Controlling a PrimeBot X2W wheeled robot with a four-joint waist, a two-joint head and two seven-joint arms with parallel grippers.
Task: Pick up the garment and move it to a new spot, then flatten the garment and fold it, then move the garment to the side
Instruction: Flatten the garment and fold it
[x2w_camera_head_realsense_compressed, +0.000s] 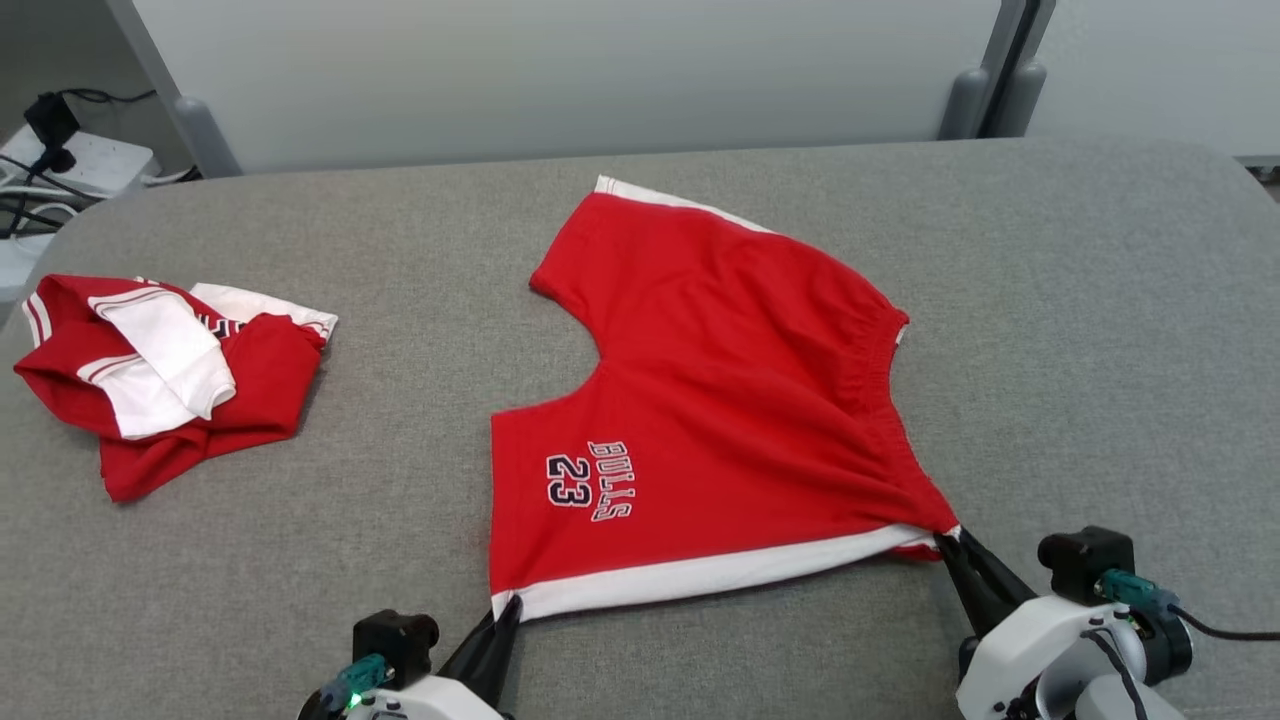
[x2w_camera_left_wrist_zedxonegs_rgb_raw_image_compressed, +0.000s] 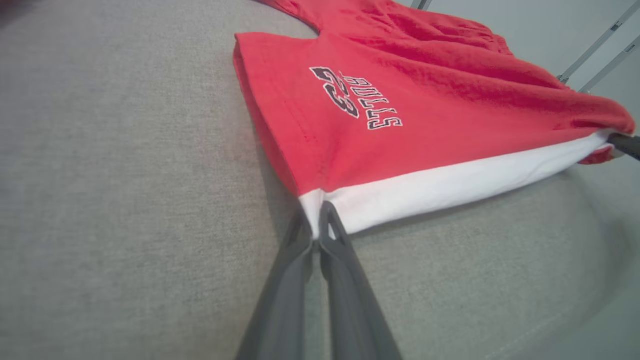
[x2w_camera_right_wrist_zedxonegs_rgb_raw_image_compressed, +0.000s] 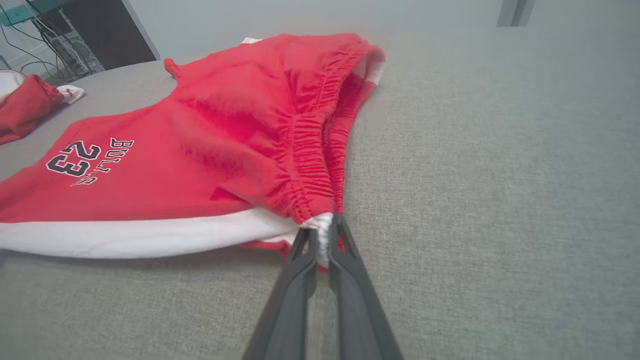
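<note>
Found the garment (x2w_camera_head_realsense_compressed: 720, 380), red shorts with a white band (x2w_camera_head_realsense_compressed: 700, 575) along the near edge, spread on the grey worktop (x2w_camera_head_realsense_compressed: 1100, 300), a little right of centre in the head view. Read "BULLS 23" (x2w_camera_head_realsense_compressed: 592, 480) in dark letters near the left end, towards the leg opening. Noted the gathered elastic waistband (x2w_camera_head_realsense_compressed: 880, 400) running down the right end, puckered and pulled towards the near right corner.

Saw the left fingers (x2w_camera_left_wrist_zedxonegs_rgb_raw_image_compressed: 318, 222) clenched on the near left corner of the white band, with cloth pinched between the tips. Saw the right fingers (x2w_camera_right_wrist_zedxonegs_rgb_raw_image_compressed: 322, 230) likewise clamped tight, grasping the near right corner at the meeting of waistband and white band. Observed the band drawn straight between the two grips, with a thin shadow beneath it. Could not judge any gap between band and worktop.

Spotted a second red-and-white garment (x2w_camera_head_realsense_compressed: 165, 375) crumpled in a heap at the far left of the worktop, well apart from the shorts. Made out cables (x2w_camera_head_realsense_compressed: 30, 190) and a white box (x2w_camera_head_realsense_compressed: 95, 160) beyond the left corner.
</note>
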